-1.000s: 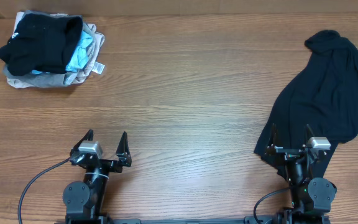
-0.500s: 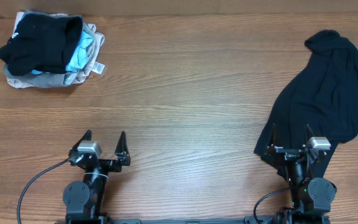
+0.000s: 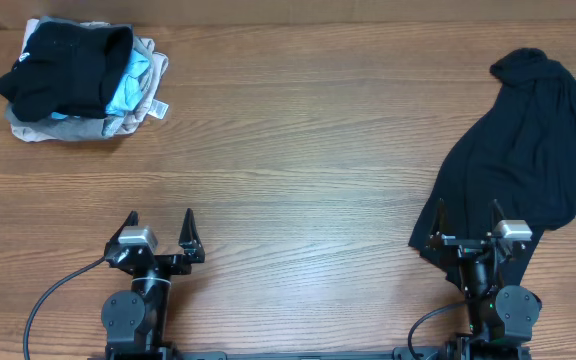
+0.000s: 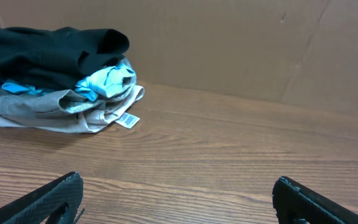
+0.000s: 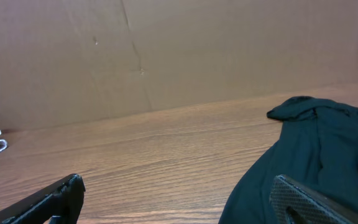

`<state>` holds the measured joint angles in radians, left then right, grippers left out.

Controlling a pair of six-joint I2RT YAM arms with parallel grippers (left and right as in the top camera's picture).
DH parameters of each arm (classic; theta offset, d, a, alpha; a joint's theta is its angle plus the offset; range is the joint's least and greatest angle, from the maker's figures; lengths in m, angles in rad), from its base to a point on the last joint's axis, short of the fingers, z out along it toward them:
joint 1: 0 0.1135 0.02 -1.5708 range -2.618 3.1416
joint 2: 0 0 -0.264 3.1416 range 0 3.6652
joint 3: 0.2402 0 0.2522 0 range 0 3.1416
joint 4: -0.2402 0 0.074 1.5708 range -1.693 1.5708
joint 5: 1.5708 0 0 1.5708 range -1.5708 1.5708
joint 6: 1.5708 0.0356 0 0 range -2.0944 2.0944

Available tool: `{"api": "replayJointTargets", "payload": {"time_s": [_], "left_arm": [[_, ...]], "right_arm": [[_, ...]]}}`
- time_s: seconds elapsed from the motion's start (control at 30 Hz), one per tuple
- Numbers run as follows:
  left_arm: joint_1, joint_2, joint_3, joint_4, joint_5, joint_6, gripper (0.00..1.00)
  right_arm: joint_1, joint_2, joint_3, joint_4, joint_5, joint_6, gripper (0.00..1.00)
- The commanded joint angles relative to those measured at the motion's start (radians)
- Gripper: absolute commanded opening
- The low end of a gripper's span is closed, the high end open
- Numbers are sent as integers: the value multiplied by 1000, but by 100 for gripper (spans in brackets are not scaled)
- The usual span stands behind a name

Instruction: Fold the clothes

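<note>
A large black shirt [image 3: 528, 150] lies crumpled and unfolded on the right side of the wooden table; it also shows in the right wrist view [image 5: 316, 155]. A pile of folded garments [image 3: 78, 80], black on top with light-blue and beige below, sits at the far left; it also shows in the left wrist view [image 4: 61, 74]. My left gripper [image 3: 160, 222] is open and empty near the front edge, pointing towards the pile. My right gripper [image 3: 466, 212] is open and empty, its right finger over the shirt's near edge.
A brown cardboard wall [image 4: 229, 43] stands along the back of the table. A small white tag [image 4: 128, 120] hangs from the beige garment at the pile's edge. Bare wood [image 3: 298, 170] lies between the pile and the shirt.
My left gripper has turned a little to the left, towards the pile. The right arm and the clothes have not moved.
</note>
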<state>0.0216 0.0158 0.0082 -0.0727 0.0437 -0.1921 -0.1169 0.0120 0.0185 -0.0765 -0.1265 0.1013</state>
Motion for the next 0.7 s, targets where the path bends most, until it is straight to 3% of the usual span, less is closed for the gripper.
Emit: {"api": "replayJointTargets", "payload": {"time_s": [0.0, 0.17, 0.33, 0.57, 0.67], "left_arm": [[7, -11, -3, -3, -26, 5, 100], [6, -11, -3, 2, 18, -86, 100], [6, -11, -3, 32, 61, -99, 100], [6, -7, 80, 24, 66, -91, 100], [6, 33, 158, -34, 37, -34, 100]], "right_arm": [[5, -9, -11, 12, -5, 4, 100], [4, -9, -10, 59, 14, 4, 100], [4, -9, -4, 279, -71, 5, 100], [3, -7, 138, 180, -18, 3, 100], [3, 25, 206, 127, -16, 4, 100]]}}
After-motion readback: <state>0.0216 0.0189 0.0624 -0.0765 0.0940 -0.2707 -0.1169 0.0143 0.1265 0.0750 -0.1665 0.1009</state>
